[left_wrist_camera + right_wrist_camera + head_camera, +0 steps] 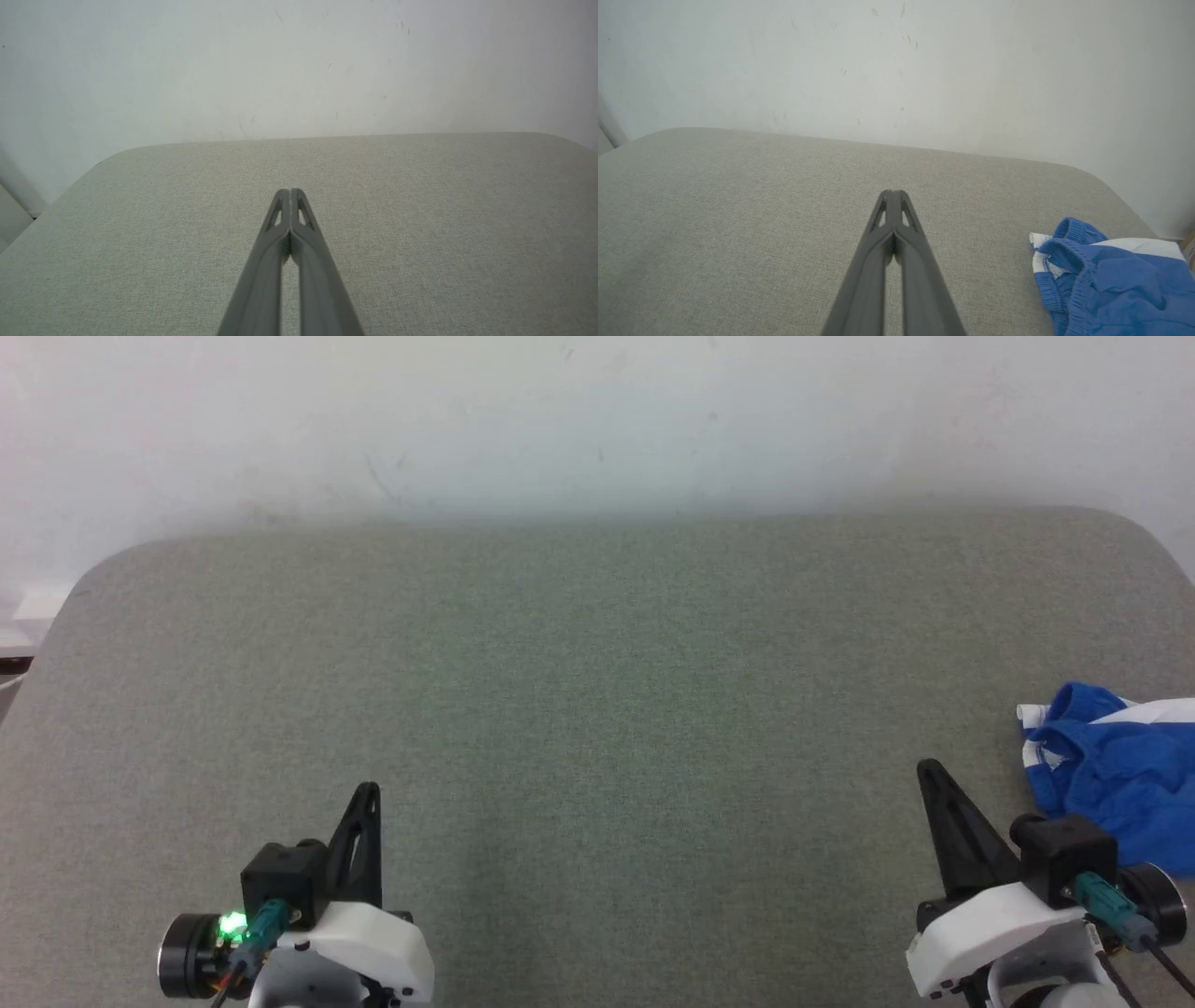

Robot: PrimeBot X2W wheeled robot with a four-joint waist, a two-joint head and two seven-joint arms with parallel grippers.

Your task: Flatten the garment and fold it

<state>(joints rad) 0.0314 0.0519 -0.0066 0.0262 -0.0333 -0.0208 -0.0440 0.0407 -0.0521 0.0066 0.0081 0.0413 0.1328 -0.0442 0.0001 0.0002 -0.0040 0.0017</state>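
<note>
Garment: the garment [1111,775], bright blue with white stripes, lies crumpled in a heap at the right edge of the desk [597,709]. Part of it runs out of the head view. A gathered, ribbed edge faces the middle of the desk.
Left gripper: the left gripper [371,791] sits over the near left of the desk, well apart from the garment. Its fingers are pressed together and hold nothing.
Right gripper: the right gripper [927,770] is near the garment, to its left. Its fingers are closed tip to tip on nothing and do not touch the cloth.
Surface: grey woven covering with rounded far corners, set against a pale wall [597,420].
Done so far: by the look of it, nothing; the garment is bunched, not spread, and shows no deliberate fold.
Left to do: draw the garment toward the middle, flatten it, then fold it, which is the whole task.
Likely next need: the right fingers must open before they can take an edge.
Risk: the heap lies close to the desk's right edge, so a careless tug could pull it off.
</note>
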